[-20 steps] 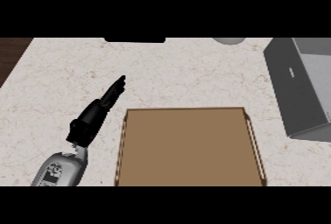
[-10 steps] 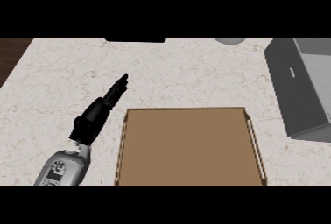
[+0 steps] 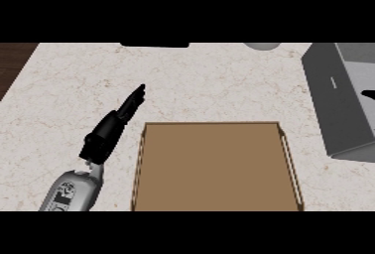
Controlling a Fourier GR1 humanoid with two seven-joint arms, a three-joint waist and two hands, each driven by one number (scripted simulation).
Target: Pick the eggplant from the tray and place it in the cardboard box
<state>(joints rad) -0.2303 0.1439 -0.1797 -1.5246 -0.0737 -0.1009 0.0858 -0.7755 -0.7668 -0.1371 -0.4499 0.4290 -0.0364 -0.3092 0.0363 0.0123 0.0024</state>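
left hand lies over the pale speckled counter, its fingers straight and together, pointing up and slightly right, holding nothing. it sits just left of the brown tray, which shows a bare flat floor. no eggplant can be seen anywhere. a grey box stands at the right edge, well apart from the hand; something dark shows inside it, too small to tell. right hand does not show.
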